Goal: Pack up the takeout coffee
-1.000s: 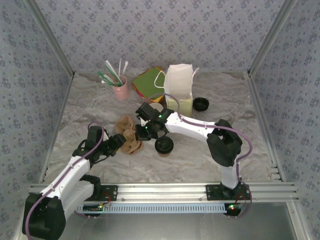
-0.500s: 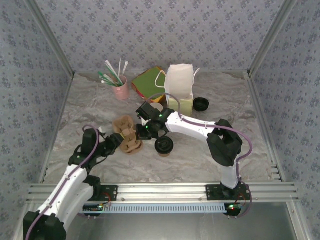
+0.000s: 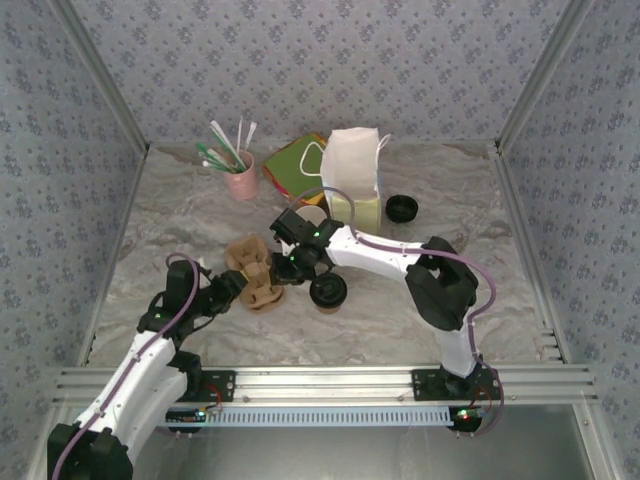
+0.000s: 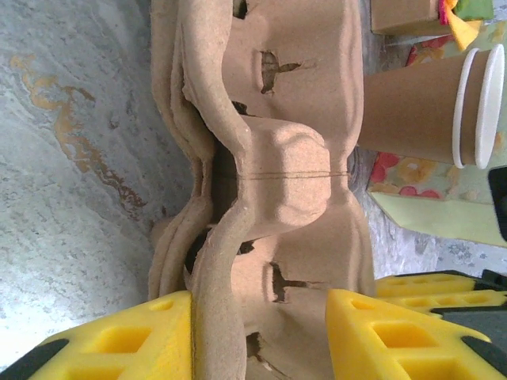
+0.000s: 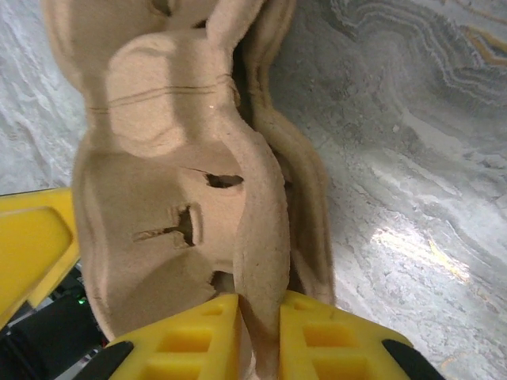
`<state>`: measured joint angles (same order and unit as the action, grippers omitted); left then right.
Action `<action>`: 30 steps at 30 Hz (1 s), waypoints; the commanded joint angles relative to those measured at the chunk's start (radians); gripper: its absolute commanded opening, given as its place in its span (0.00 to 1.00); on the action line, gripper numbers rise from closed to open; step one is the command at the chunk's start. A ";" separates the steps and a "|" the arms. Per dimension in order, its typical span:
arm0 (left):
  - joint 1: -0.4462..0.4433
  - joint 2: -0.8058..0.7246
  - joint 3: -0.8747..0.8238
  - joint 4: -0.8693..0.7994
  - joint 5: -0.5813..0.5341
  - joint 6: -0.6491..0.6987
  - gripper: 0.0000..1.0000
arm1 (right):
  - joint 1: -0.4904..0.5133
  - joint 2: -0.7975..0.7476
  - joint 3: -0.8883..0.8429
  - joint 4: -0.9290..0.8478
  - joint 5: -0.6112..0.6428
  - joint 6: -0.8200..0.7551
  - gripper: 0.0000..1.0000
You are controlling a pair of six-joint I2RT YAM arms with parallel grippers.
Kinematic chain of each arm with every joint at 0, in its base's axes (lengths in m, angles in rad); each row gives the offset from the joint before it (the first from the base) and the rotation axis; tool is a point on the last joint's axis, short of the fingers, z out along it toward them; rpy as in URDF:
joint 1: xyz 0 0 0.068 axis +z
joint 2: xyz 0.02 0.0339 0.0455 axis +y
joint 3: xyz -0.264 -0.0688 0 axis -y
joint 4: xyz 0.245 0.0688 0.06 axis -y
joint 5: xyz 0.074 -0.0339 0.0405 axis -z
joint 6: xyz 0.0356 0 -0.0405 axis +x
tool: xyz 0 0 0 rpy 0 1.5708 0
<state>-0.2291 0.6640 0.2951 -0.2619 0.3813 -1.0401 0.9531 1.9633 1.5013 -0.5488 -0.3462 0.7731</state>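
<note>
Scanning for print, and nothing is legible. The cup carrier (image 3: 255,272) is plain brown pulp. The white bag (image 3: 355,165), at one o'clock from it, shows no lettering. The takeout coffee (image 3: 328,290), at four o'clock, has a blank black lid.

This is a robotics lab test cell, not a real café. Patterned cloth walls (image 3: 320,70) hang on aluminium posts (image 3: 100,75) and box in three sides of a surface (image 3: 500,260) covered by a marble-print sheet. Two white arms, the left arm (image 3: 140,360) and the right arm (image 3: 385,260), are bolted to a slotted aluminium rail (image 3: 330,383) along the near edge, with cables looping free. The props are staged coffee-shop goods: a takeout coffee (image 3: 329,290), a cardboard cup carrier (image 3: 255,270), a white paper bag (image 3: 355,170) and a pink cup of stirrers (image 3: 241,180).
</note>
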 commanded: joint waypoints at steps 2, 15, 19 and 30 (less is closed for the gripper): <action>-0.005 0.003 -0.003 0.023 0.034 0.017 0.46 | 0.018 0.039 0.014 0.001 -0.033 0.001 0.24; -0.006 0.044 0.028 -0.074 0.002 0.085 0.27 | 0.026 0.010 0.020 -0.021 -0.003 -0.019 0.20; -0.006 0.032 0.034 -0.071 0.002 0.089 0.22 | 0.028 0.002 0.020 -0.026 0.006 -0.020 0.21; -0.006 -0.092 0.016 -0.050 0.003 0.088 0.08 | 0.019 -0.083 0.025 -0.047 0.066 -0.029 0.49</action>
<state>-0.2302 0.6052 0.3000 -0.3183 0.3813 -0.9688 0.9733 1.9408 1.5028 -0.5640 -0.3096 0.7509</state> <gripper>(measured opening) 0.095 0.488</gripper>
